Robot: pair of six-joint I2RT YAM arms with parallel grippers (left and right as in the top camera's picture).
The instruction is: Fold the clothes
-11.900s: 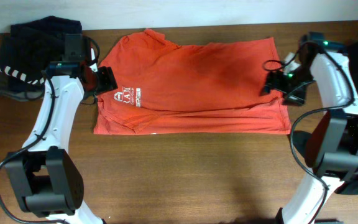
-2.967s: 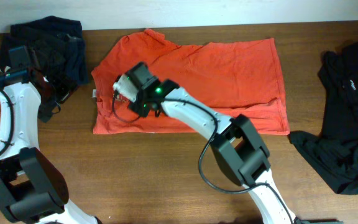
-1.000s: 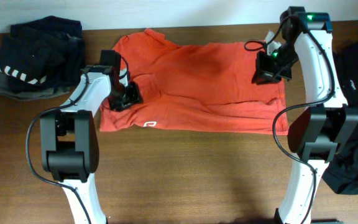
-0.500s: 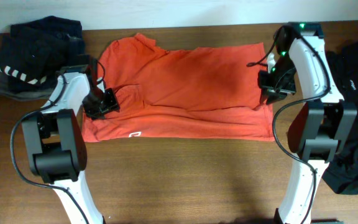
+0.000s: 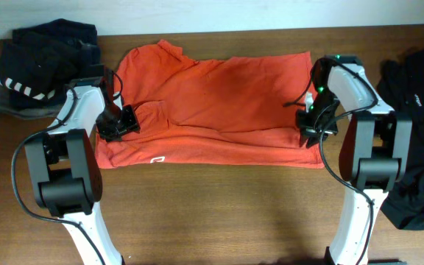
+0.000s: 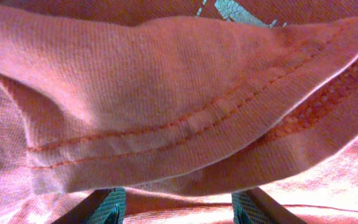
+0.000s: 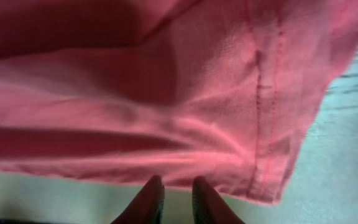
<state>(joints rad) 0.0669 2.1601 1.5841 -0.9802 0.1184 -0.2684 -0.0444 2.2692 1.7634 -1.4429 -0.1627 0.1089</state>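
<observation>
Over the half-parted fingers (image 6: 112, 211) of the left gripper (image 5: 121, 122), a thick hemmed fold of the orange-red T-shirt (image 5: 219, 96) lies, with the cloth bunched over their tips. Under the nearly closed right gripper (image 5: 309, 126), the garment's hemmed edge is pinched. The remainder is spread flat on the table (image 5: 212, 213) between both grippers.

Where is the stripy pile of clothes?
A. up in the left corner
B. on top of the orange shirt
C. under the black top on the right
A: seen from overhead, the stripy pile sits in the far left corner, off to the side of the orange shirt.
</observation>
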